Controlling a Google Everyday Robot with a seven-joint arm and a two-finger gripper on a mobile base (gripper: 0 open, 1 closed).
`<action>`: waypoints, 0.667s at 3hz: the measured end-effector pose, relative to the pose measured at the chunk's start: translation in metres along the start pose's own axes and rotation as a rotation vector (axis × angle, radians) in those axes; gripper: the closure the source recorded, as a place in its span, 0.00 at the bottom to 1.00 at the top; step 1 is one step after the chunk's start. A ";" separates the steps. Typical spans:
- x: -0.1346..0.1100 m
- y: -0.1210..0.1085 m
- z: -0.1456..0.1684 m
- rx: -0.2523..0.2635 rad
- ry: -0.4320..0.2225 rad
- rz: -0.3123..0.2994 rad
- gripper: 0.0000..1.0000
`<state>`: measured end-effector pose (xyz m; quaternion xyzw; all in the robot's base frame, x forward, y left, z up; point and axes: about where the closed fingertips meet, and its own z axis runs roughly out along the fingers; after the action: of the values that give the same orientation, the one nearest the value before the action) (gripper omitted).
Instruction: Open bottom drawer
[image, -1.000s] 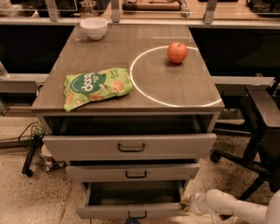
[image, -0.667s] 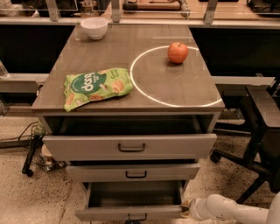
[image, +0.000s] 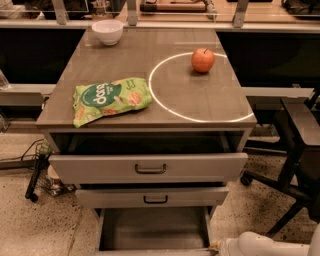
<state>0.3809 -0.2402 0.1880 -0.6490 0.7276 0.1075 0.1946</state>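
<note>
Bottom drawer (image: 152, 229) stood pulled well out, its grey tray showing, just to the left of the gripper (image: 218, 246), which lay low at the drawer's right front corner. I judge it was there to draw the front outward; whether it was wide, narrow or holding something I could not tell.

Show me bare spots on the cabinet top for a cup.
Bare: inside the white ring, nearer than the apple; between bowl and chip bag. Crowded: front left, the bag. The gripper hangs at the bottom drawer's right front corner.
</note>
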 end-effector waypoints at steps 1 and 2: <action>-0.004 0.023 0.001 -0.047 0.003 0.002 0.51; -0.006 0.050 -0.003 -0.094 0.010 0.013 0.20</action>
<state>0.3319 -0.2292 0.1885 -0.6533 0.7268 0.1397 0.1596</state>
